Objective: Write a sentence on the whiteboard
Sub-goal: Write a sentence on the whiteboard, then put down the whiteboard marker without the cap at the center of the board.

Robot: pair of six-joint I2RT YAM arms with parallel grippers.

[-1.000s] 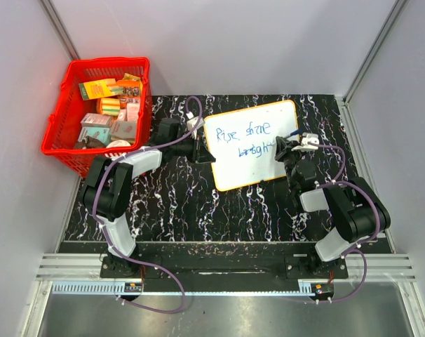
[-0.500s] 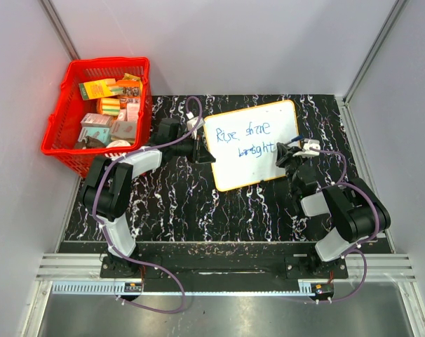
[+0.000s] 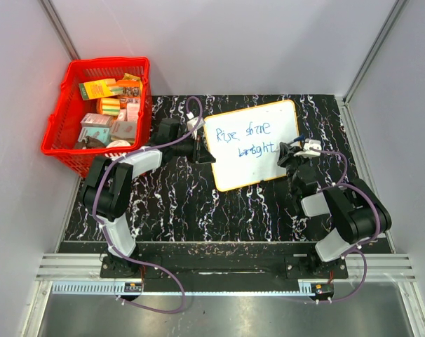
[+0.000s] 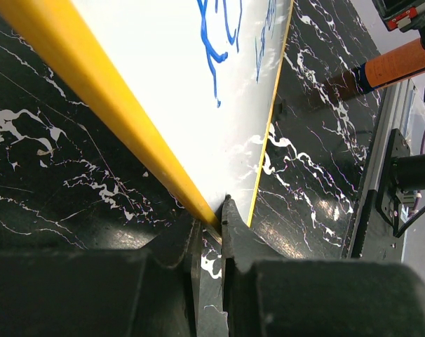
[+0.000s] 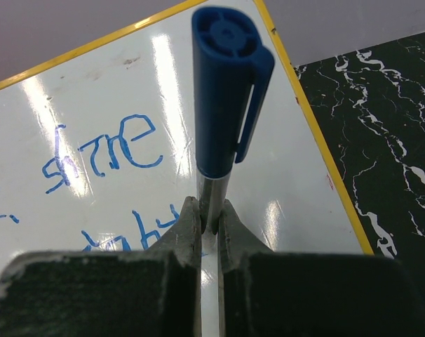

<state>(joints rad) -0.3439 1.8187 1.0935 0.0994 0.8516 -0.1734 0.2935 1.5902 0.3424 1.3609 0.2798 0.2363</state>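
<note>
The whiteboard [image 3: 251,144] is held tilted over the black marbled table, white with a thin yellow rim. The sentence [image 3: 247,139] is in blue marker, two short lines. My left gripper [image 3: 200,151] is shut on the whiteboard's left edge; in the left wrist view its jaws [image 4: 211,221] pinch the yellow rim [image 4: 107,91]. My right gripper [image 3: 288,153] is at the board's right edge, just past the last word. It is shut on a marker [image 5: 223,105] with a blue cap on its back end; the tip is hidden. The sentence also shows in the right wrist view [image 5: 104,151].
A red basket [image 3: 73,151] full of small boxes stands at the far left, partly off the table. Grey walls close in the left, back and right. An orange cylinder shows in the left wrist view. Metal rails run along the near edge.
My right gripper has moved a little nearer, with the marker. The last word on the lower line has gained its end stroke. The left arm has not moved.
</note>
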